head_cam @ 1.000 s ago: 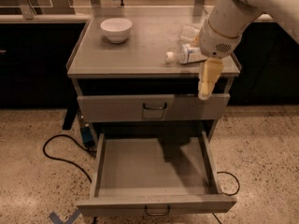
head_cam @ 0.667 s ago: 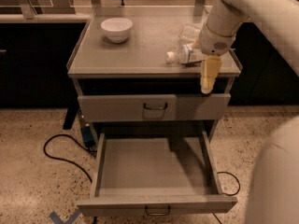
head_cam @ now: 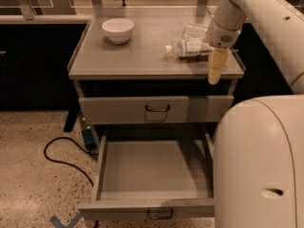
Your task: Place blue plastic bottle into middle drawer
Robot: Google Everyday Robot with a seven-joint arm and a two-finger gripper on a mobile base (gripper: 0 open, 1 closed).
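Observation:
The blue plastic bottle [head_cam: 192,47] lies on its side on the cabinet top [head_cam: 142,56], near the right edge, with its white cap pointing left. My gripper [head_cam: 213,79] hangs pointing down just right of the bottle, in front of the cabinet's front right corner, and nothing shows in it. The arm [head_cam: 247,8] reaches in from the upper right. Below, the middle drawer [head_cam: 152,172] is pulled far out, and its flat grey tray is bare. Its low front panel has a dark wire handle [head_cam: 159,216].
A white bowl [head_cam: 118,30] stands at the back left of the cabinet top. Crumpled clear plastic [head_cam: 194,31] lies behind the bottle. The upper drawer [head_cam: 156,109] is nearly shut. My white body [head_cam: 259,165] fills the lower right. A black cable [head_cam: 61,151] runs over the floor at left.
My gripper has come down a little and moved back, staying beside the bottle. My white body has come into view at the lower right. The bottle has shifted back a little; the drawers have not moved.

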